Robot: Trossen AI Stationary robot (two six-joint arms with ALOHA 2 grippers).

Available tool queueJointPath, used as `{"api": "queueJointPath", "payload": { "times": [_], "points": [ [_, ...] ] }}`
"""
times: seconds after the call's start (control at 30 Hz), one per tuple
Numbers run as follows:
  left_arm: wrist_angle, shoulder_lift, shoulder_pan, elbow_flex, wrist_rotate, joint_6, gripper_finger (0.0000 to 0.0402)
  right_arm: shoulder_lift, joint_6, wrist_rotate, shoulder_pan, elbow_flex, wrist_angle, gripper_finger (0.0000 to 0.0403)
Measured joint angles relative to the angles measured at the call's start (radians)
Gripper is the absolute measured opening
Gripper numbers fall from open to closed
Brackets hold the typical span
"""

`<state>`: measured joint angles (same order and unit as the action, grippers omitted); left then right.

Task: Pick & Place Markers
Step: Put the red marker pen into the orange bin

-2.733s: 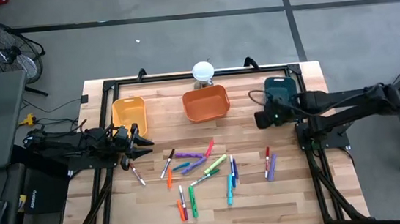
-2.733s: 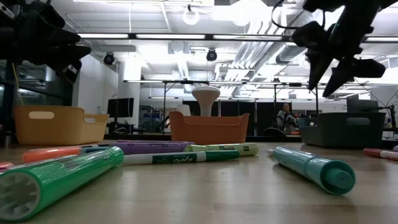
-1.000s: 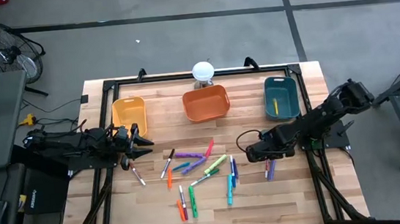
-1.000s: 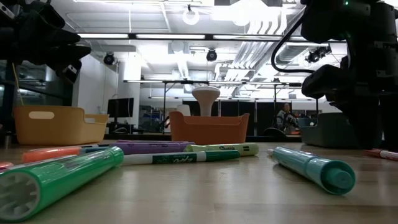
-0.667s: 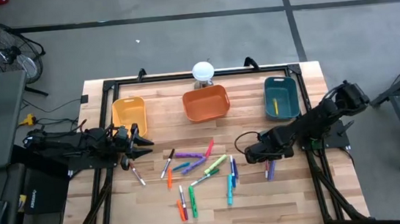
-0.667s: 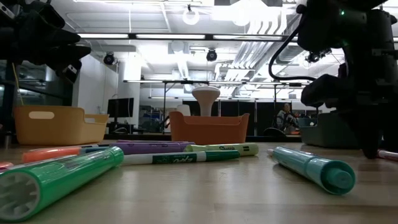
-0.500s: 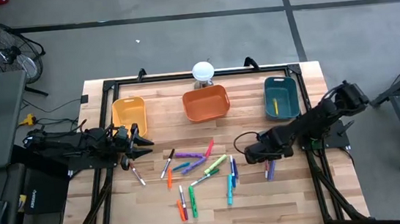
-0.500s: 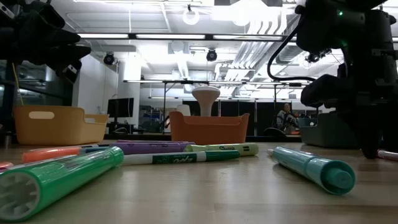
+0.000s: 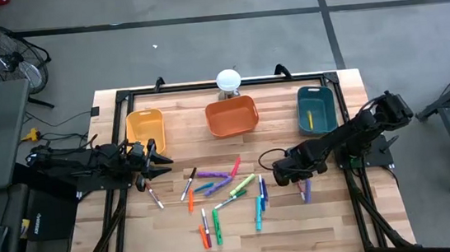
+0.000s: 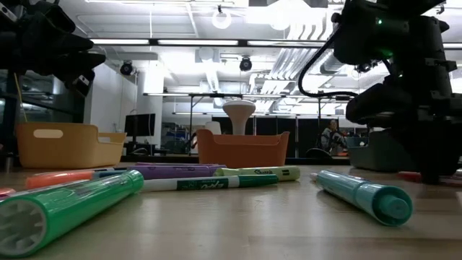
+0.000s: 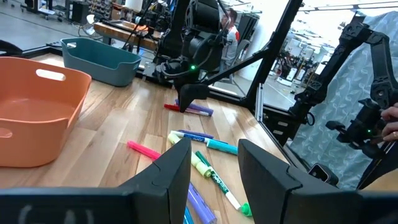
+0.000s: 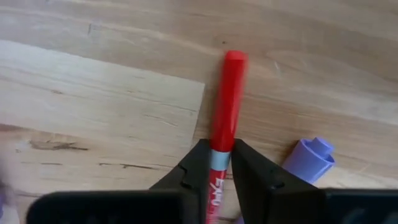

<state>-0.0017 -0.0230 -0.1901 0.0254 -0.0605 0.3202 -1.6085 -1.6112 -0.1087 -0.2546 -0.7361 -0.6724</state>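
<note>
- The right end effector (image 12: 219, 163) is down at the wooden desk (image 9: 334, 223), on the side of the marker pile toward the teal bin (image 9: 316, 109).
- Its two dark fingers (image 12: 198, 163) press on either side of a red marker (image 12: 222, 118), closed on the barrel at its pale band (the red cap end sticks out past the fingertips).
- A purple marker (image 12: 308, 159) lies on the wood just beside that red one, apart from the fingers.
- The rest of the markers (image 9: 223, 194) lie scattered on the desk, on the near side of the orange bin (image 9: 231, 116): purple, orange, green, blue, teal and yellow ones among them.
- The teal bin holds a yellow marker (image 9: 310, 119).
- The left end effector (image 9: 155, 161) hangs just beside the yellow bin (image 9: 144, 126), at the edge of the marker pile; its fingers (image 11: 267, 171) stand partly apart with nothing between them.
- The low view shows a green marker (image 10: 68, 206) and a teal one (image 10: 361, 193) lying closest to the camera.
</note>
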Motion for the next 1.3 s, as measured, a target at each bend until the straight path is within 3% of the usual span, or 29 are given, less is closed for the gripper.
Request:
{"api": "queueJointPath", "payload": {
  "times": [0.13,0.53,0.7,1.0,1.3],
  "points": [
    [0.0,0.0,0.0,0.0,0.0,0.0,0.0131,0.0,0.046,-0.004,0.0,0.0,0.0,0.0025],
    [0.0,0.0,0.0,0.0,0.0,0.0,0.0131,0.012,0.146,-0.012,0.037,-0.008,0.001,0.0025],
    [0.0,0.0,0.0,0.0,0.0,0.0,0.0131,0.04,0.229,0.086,0.076,-0.045,-0.01,0.0024],
    [0.0,0.0,0.0,0.0,0.0,0.0,0.0131,0.062,0.443,0.192,0.162,-0.186,-0.021,0.0023],
    [0.0,0.0,0.0,0.0,0.0,0.0,0.0131,0.064,0.788,0.219,0.29,-0.411,-0.112,0.0023]
  ]
}}
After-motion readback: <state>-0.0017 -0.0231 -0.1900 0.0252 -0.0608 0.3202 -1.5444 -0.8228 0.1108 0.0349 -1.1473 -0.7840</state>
